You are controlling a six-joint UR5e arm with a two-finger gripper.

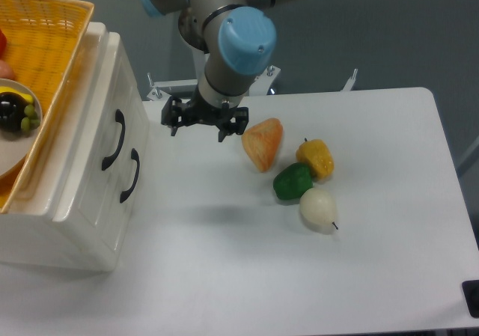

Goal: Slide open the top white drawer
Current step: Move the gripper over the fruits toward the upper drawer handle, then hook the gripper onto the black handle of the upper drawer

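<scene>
The small cream-white cabinet stands at the left, its front facing right. The top white drawer (111,85) is the upper of two and carries a curved black handle (114,138). It sits flush with the lower drawer front, whose matching handle (131,176) is just below. My gripper (202,129) hangs over the table a short way right of the cabinet, level with the upper handle and apart from it. It is open, with nothing between its fingers.
A yellow basket (52,33) with a plate of food rests on top of the cabinet. To the gripper's right lie an orange wedge (262,144), a yellow pepper (316,157), a green pepper (292,180) and a white pear-like fruit (318,207).
</scene>
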